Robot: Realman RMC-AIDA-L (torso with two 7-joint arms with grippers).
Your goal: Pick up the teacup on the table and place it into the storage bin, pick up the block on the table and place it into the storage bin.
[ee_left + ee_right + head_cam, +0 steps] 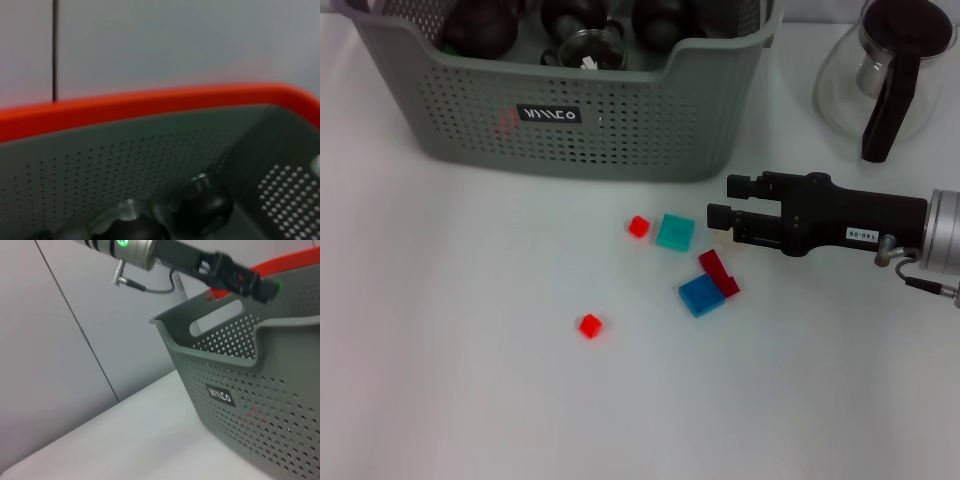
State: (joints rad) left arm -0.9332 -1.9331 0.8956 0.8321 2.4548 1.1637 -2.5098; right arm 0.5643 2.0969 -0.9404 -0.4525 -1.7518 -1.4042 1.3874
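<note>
The grey-green storage bin (570,120) stands at the back of the table and holds dark round cups (480,28); the left wrist view looks down on them (200,205). No teacup stands on the table itself. Several blocks lie in front of the bin: a teal block (675,231), a blue block (701,295), a dark red block (719,272) and two small red ones (638,226) (590,325). My right gripper (725,200) is open and empty, just right of the teal block. My left gripper (257,284) hangs over the bin (240,405).
A glass carafe (890,75) with a black handle stands at the back right, beyond my right arm. The bin's inner wall (125,165) fills the left wrist view, with an orange edge (150,105) behind it. White table (470,380) spreads to the left and front.
</note>
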